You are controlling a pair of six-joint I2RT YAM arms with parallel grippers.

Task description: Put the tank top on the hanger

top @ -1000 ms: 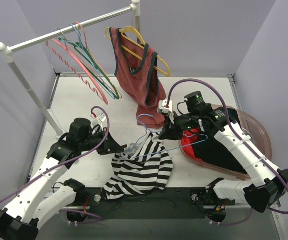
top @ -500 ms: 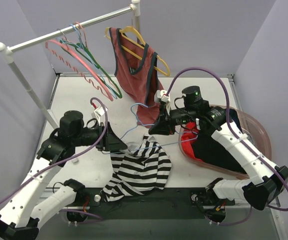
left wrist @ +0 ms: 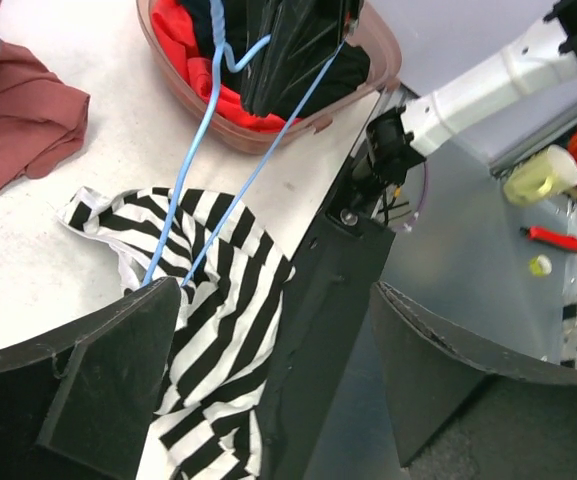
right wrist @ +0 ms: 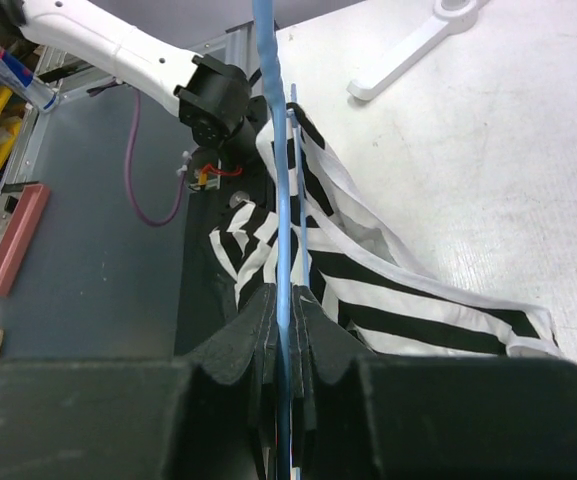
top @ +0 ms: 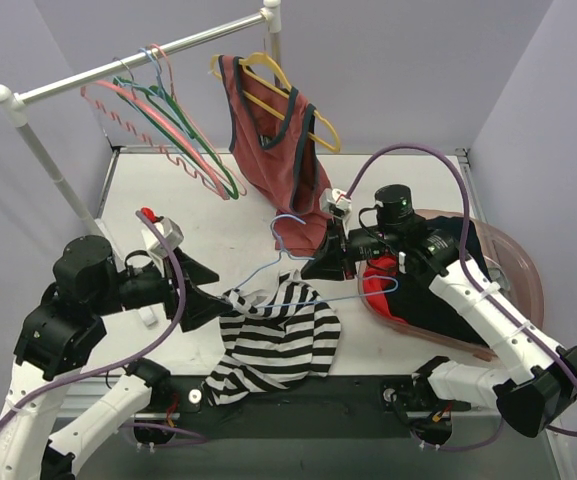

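tank top [top: 278, 340] (black-and-white horizontal stripes, sleeveless, soft fabric): lay heaped on the white desk [top: 408, 178] at its near edge, between the two arms, its lower part drooping over the dark front strip.
hanger [right wrist: 277, 150] (thin light-blue wire, hook top): was held above the desk, hook pointing toward the back wall. Its far shoulder reached down to the upper edge of the tank top; whether the wire ran inside the fabric could not be told.
right tool [right wrist: 283, 300]: was closed tight on the hanger wire, both fingers pinching it.
left tool [top: 213, 290]: stood spread wide with nothing between the fingers, just beside the tank top's upper left edge; in its wrist view one finger covered the spot where wire met fabric.
rail [top: 78, 76] (white tube on a post): crossed the back left of the desk, carrying pink and green hangers.
rust-red tank top [top: 268, 150] (dark trim): hung from a yellow hanger [top: 328, 138] at the rail's right end.
basin [top: 528, 270] (translucent pink, oval): sat on the desk under the right arm, holding red and black garments.
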